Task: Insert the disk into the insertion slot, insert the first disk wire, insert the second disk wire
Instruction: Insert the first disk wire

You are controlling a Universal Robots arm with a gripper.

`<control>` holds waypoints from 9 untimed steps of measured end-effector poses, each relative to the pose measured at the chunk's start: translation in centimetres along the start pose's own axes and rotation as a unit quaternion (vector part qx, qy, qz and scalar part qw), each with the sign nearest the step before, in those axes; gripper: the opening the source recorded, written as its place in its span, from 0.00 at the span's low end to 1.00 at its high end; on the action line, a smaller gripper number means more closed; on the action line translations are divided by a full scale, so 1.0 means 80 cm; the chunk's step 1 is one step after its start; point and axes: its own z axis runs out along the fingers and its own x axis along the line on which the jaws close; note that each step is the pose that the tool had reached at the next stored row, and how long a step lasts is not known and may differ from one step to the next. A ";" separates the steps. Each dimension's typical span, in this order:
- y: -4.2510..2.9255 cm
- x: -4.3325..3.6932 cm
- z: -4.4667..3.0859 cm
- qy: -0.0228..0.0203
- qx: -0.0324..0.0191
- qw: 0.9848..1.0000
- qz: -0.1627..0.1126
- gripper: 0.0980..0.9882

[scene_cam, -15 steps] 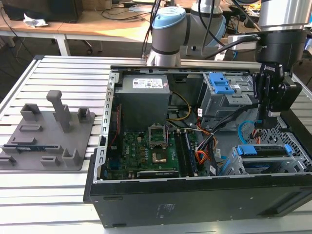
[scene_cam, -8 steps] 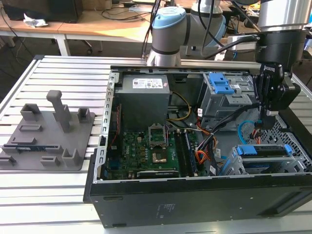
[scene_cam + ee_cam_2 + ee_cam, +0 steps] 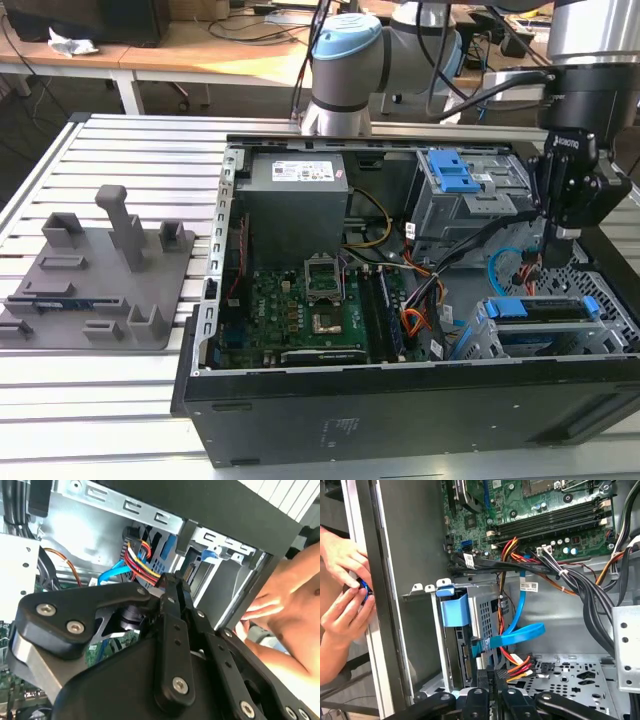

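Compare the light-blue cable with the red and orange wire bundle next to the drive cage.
In the first wrist view, the light-blue cable is one flat ribbon in a single colour; the wire bundle is several thin round strands, red and orange among them. The light-blue cable swings out in a wide loop, while the wire bundle is a short, tight bunch. Both are slender and lie beside the perforated drive cage.

The disk [image 3: 455,609] sits inside the insertion slot [image 3: 489,607], with its bright blue carrier tab at the mouth of the grey perforated cage. In the exterior view it lies flat at the case's right end. The second disk wire [image 3: 520,632], flat and light blue, loops just beside the cage, its plug against the disk's rear edge. The first disk wire [image 3: 516,666], a red, orange and black bundle, ends right at my claw [image 3: 490,676]
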 end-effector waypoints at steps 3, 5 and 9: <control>-0.0010 0.010 0.0019 -0.020 -0.005 1.000 0.000 0.07; -0.0016 0.013 0.0000 -0.025 -0.011 1.000 -0.002 0.07; -0.0051 0.015 -0.0034 -0.030 -0.031 0.999 -0.011 0.07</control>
